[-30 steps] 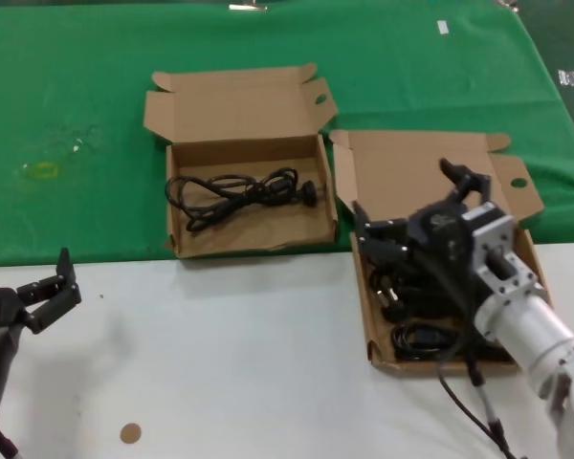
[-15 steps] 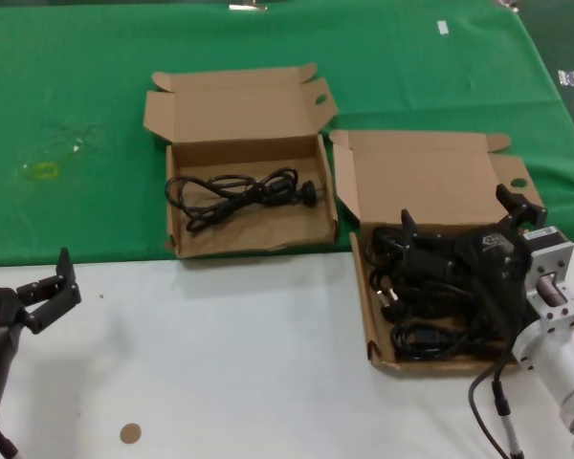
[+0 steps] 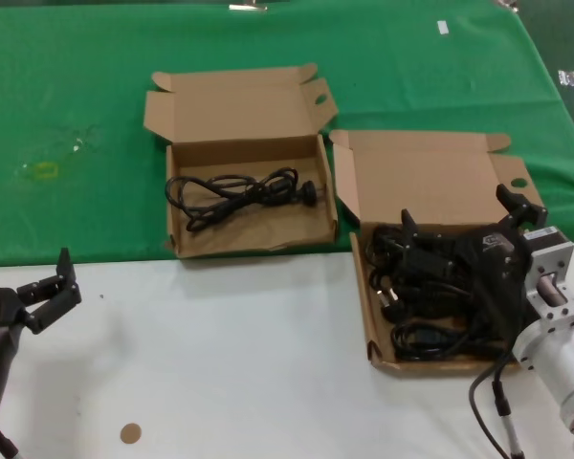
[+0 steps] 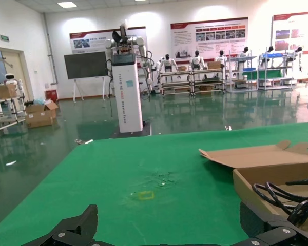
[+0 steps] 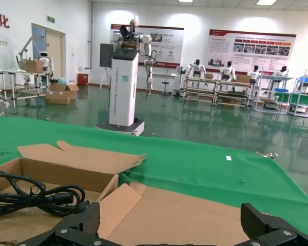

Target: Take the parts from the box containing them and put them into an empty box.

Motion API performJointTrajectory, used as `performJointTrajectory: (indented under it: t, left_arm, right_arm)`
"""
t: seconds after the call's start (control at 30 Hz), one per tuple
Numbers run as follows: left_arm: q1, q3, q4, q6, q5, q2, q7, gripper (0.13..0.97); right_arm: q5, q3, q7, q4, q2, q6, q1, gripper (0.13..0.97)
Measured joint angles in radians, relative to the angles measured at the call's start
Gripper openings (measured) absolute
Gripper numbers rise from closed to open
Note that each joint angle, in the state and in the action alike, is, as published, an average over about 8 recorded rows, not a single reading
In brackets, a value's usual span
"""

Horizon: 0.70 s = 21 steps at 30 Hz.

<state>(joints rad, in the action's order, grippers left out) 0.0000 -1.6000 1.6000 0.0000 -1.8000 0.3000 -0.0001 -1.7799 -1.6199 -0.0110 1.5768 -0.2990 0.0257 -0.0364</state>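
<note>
The long-trayed box (image 3: 421,177) stands open at the right with several black power cables (image 3: 416,296) piled in its tray. My right gripper (image 3: 459,212) is open and empty, low over that tray. In the right wrist view its gripper (image 5: 174,225) faces the box's lid (image 5: 195,205). The squarish box (image 3: 239,105) stands to the left of the long box and holds one black cable (image 3: 239,191); it also shows in the right wrist view (image 5: 36,197). My left gripper (image 3: 48,282) is parked open at the near left, and its gripper (image 4: 169,228) is empty.
A green cloth (image 3: 77,96) covers the far part of the table and bears a yellow mark (image 3: 40,170). The near part is white (image 3: 220,363), with a small brown disc (image 3: 130,433) on it. The two boxes stand close together.
My right gripper moved right and toward me over the long box's tray, then held still. The left arm and the cables have not moved.
</note>
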Motion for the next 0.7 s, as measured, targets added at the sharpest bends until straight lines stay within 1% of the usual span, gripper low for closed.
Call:
performJointTrajectory:
  t: [0.7]
  left_arm:
    - [0.000, 0.000, 0.000, 0.000, 0.000, 0.000, 0.000, 0.966]
  right_arm:
    - [0.000, 0.000, 0.000, 0.000, 0.000, 0.000, 0.000, 0.966]
